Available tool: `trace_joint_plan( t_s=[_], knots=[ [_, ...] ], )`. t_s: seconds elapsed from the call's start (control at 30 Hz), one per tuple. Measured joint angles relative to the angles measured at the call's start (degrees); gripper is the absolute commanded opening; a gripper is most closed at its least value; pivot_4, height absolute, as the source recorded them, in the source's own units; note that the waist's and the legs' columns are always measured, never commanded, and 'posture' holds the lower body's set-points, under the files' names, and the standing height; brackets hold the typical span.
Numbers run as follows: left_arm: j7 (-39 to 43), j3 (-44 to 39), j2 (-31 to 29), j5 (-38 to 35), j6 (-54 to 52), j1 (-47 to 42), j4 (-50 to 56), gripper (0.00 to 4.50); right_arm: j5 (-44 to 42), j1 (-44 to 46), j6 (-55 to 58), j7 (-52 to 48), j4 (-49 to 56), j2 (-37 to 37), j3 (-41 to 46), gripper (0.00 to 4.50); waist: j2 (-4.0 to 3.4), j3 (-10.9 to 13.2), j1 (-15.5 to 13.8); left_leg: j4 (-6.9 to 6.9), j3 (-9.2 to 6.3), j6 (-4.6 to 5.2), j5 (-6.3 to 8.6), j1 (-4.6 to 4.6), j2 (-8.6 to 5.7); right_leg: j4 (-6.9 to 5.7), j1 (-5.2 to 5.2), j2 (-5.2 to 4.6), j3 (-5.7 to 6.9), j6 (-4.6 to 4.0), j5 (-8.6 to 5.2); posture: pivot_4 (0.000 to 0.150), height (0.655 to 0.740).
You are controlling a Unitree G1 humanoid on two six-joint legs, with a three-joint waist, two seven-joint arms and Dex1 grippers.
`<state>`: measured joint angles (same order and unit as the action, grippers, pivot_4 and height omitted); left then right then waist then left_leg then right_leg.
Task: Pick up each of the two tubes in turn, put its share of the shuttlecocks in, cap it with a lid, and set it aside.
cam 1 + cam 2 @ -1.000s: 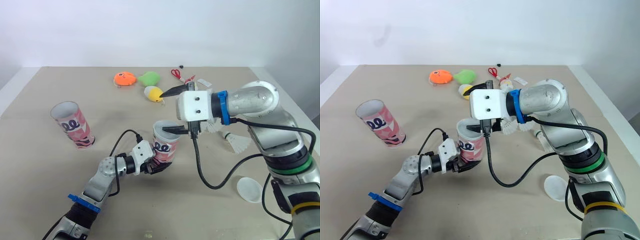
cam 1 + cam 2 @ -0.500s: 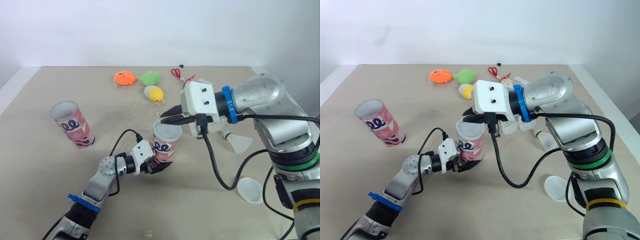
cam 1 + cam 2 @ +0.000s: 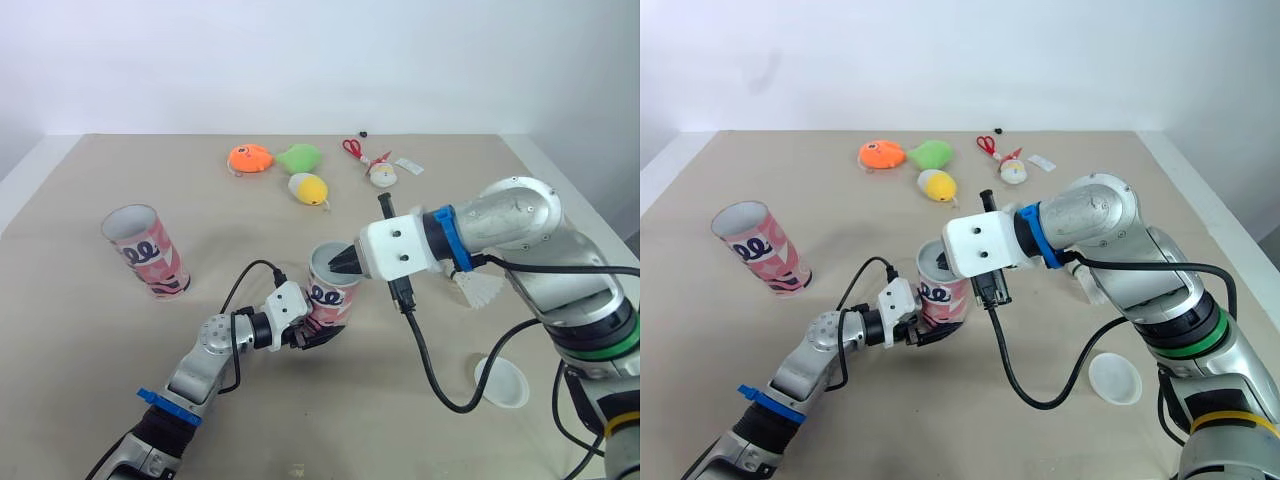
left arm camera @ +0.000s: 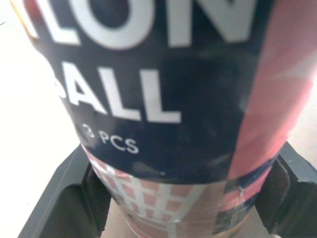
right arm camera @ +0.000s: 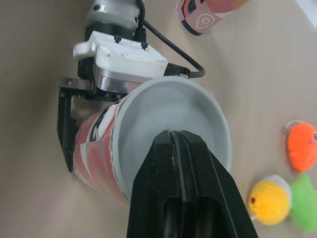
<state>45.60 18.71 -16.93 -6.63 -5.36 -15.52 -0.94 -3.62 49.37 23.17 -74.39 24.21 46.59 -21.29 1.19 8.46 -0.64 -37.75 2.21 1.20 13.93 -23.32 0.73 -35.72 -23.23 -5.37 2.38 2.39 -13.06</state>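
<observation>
Beige table (image 3: 80, 340), pink tube (image 3: 145, 250) at its left, orange toy (image 3: 249, 157), green toy (image 3: 298, 156) and yellow toy (image 3: 308, 186) toward the far edge, red scissors (image 3: 352, 148) nearby, shuttlecock (image 3: 478, 288) and white lid (image 3: 502, 381) at the right.

The nearer tube (image 3: 328, 296) is pink-patterned with a navy band, white lettering, white inside.

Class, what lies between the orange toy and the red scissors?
A green toy lies between the orange toy and the scissors, shown in the left eye view.
</observation>
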Motion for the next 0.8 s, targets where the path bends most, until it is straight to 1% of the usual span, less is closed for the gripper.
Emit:
trace_joint_plan(
  t_s=[0.1,0.17,0.2,0.23,0.27,0.3,0.33,0.37,0.43,0.47,0.5,0.53,0.57,0.6,0.7,0.8],
  knots=[
    [0.0,0.1,0.0,0.0,0.0,0.1,-0.1,3.27,-0.3,-0.6,1.4,0.0,0.4,-0.6,0.4,0.10,-0.04,-0.3,0.0,0.06,-0.01,-0.02,0.01,0.03,0.00,0.06,0.02,-0.01,-0.01,-0.01,0.00,0.150,0.7400],
    [0.1,0.1,-0.1,-0.1,0.0,0.2,-0.1,3.27,-3.6,-1.5,5.1,0.0,0.0,-2.6,2.7,0.10,0.04,-0.4,0.0,0.10,-0.05,-0.02,0.01,0.03,0.01,0.09,0.04,-0.01,-0.10,-0.11,0.05,0.150,0.7400],
    [0.2,0.0,-0.1,-0.1,0.0,0.2,0.0,3.64,-5.9,-2.2,7.3,0.1,-0.4,-4.0,3.8,0.04,0.02,-0.3,0.0,0.10,-0.07,-0.02,0.01,0.00,0.01,0.09,0.01,-0.03,-0.13,-0.44,0.25,0.150,0.7400],
    [0.3,-0.1,-0.2,-0.2,-0.1,0.2,0.1,4.06,-8.9,-2.4,9.9,0.4,-0.7,-5.5,5.1,0.00,-0.05,-0.3,0.0,0.11,-0.07,-0.02,0.01,-0.02,0.01,0.10,0.00,-0.04,-0.14,-0.45,0.26,0.150,0.7400],
    [0.3,-0.5,-0.1,-0.7,-0.8,0.2,0.1,4.30,-12.6,-2.6,13.3,1.0,-1.2,-7.8,6.6,0.00,-0.09,-0.2,0.0,0.13,-0.07,-0.02,0.01,-0.02,0.01,0.11,-0.02,-0.03,-0.15,-0.47,0.27,0.150,0.7400],
    [0.3,-0.6,-0.1,-0.9,-1.4,0.1,0.4,4.50,-16.2,-2.6,16.5,1.9,-1.4,-9.8,8.5,0.64,-0.18,-0.1,0.0,0.13,-0.09,-0.01,0.00,-0.14,0.04,0.10,-0.09,-0.03,-0.14,-0.51,0.30,0.150,0.7400],
    [0.4,-0.6,-0.1,-1.1,-1.6,0.1,0.6,4.50,-19.0,-2.5,18.6,2.6,-1.4,-10.7,10.2,0.89,-0.28,0.0,0.0,0.13,-0.09,-0.01,-0.02,-0.33,0.03,0.10,-0.09,-0.03,-0.14,-0.52,0.31,0.150,0.7400],
    [0.6,-0.6,-0.1,-1.2,-2.0,0.1,1.0,4.50,-21.5,-2.5,20.5,3.5,-1.4,-10.9,12.0,1.31,-0.30,0.0,-0.1,0.13,-0.11,-0.02,-0.02,-0.45,0.03,0.10,-0.16,-0.03,-0.10,-0.52,0.31,0.150,0.7400],
    [1.4,-0.6,-0.5,-1.5,-2.6,0.3,2.2,4.50,-27.8,-2.8,25.1,5.6,-1.2,-10.9,18.2,2.34,-0.30,0.0,-0.1,0.14,-0.13,-0.05,0.00,-0.58,0.03,0.13,-0.23,-0.03,-0.05,-0.43,0.35,0.150,0.7400],
    [1.6,-0.6,-0.5,-1.6,-2.6,0.3,2.3,4.50,-28.7,-2.9,25.8,6.0,-1.2,-10.9,19.3,2.74,-0.31,0.0,-0.1,0.17,-0.13,-0.07,0.02,-0.59,0.03,0.15,-0.24,-0.03,-0.05,-0.43,0.35,0.150,0.7400],
    [2.1,-0.6,-1.1,-2.2,-3.4,0.3,2.8,4.50,-32.5,-3.8,28.4,7.8,-0.8,-10.9,22.8,3.25,-0.31,0.0,-0.1,0.24,-0.16,-0.07,0.03,-0.61,0.03,0.18,-0.25,-0.03,-0.01,-0.43,0.34,0.150,0.7400],
    [2.3,-0.7,-1.3,-2.4,-3.5,0.3,3.0,4.50,-33.5,-4.1,29.1,8.4,-0.8,-10.9,23.7,3.70,-0.31,0.0,-0.1,0.25,-0.16,-0.08,0.04,-0.62,0.04,0.18,-0.27,-0.03,0.00,-0.42,0.34,0.150,0.7400],
    [2.7,-0.8,-2.3,-2.8,-4.6,0.4,4.0,4.50,-36.2,-5.4,30.9,10.0,-0.6,-10.5,26.7,4.18,-0.32,0.1,-0.1,0.30,-0.17,-0.08,0.04,-0.65,0.04,0.18,-0.31,-0.02,0.02,-0.43,0.34,0.150,0.7400],
    [3.0,-1.0,-3.0,-3.1,-4.9,0.6,4.5,4.50,-37.2,-6.3,31.5,10.8,-0.5,-10.0,28.0,4.35,-0.32,0.1,0.0,0.31,-0.19,-0.08,0.04,-0.68,0.04,0.18,-0.33,-0.01,0.04,-0.43,0.32,0.150,0.7400],
    [5.2,-2.9,-7.4,-4.8,-6.4,2.4,7.4,4.50,-40.9,-11.9,33.6,12.9,0.3,-6.8,33.1,4.35,-0.42,0.1,0.1,0.39,-0.17,-0.08,0.05,-0.82,0.06,0.18,-0.50,0.06,0.03,-0.45,0.29,0.150,0.7400],
    [8.8,-6.3,-13.5,-7.4,-7.9,4.3,10.0,4.50,-41.6,-23.3,32.4,14.0,3.7,-3.1,36.9,4.35,-0.41,0.2,0.0,0.43,-0.20,-0.05,0.06,-0.93,0.11,0.15,-0.60,0.18,0.11,-0.46,0.23,0.150,0.7400]
  ],
)
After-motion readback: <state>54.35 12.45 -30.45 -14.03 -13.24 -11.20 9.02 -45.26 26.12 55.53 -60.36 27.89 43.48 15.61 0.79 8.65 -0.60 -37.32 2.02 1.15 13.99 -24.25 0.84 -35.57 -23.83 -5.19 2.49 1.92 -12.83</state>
